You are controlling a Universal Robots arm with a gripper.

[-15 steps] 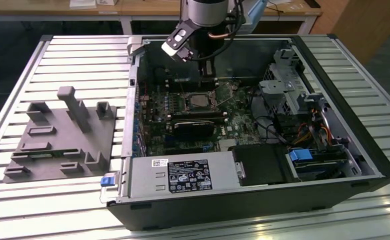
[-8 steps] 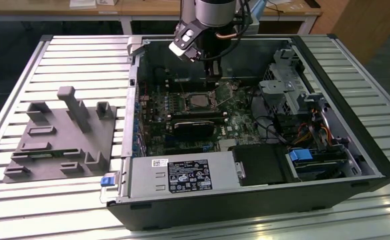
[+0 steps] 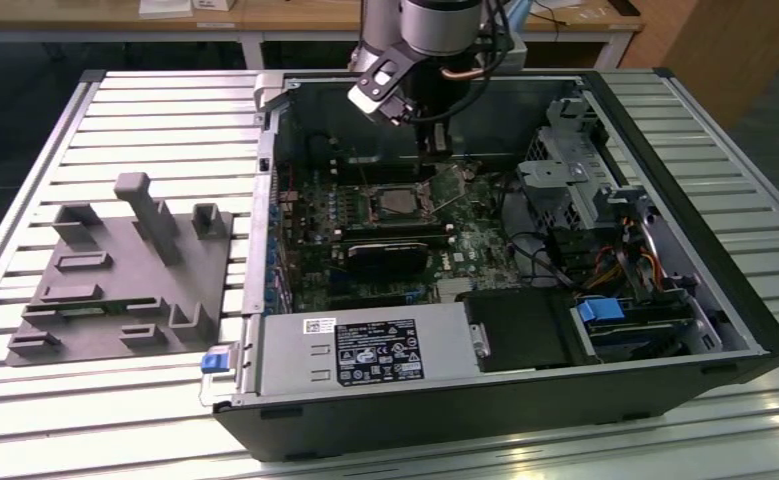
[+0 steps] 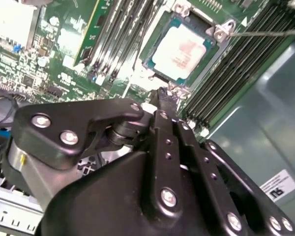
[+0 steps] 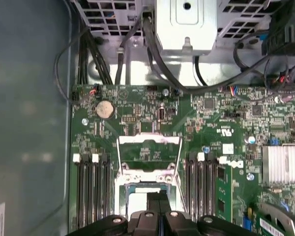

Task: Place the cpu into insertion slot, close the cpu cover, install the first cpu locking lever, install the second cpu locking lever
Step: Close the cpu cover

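Since the cpu point(image 4: 182, 49) sits in the insertion slot point(image 4: 206, 55), your gripper point(image 4: 165, 98) hovers beside it, pinched shut and empty; the cpu cover point(image 5: 148, 147) stands open.

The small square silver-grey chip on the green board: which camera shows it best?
The second wrist view: the small square silver-grey chip appears close, its whole top visible. The exterior view shows the chip far off and tiny; in the first wrist view the black end effector covers much of it.

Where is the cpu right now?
In the second wrist view the cpu sits in the insertion slot, flanked by memory slots on both sides, just past the tip of the tool.
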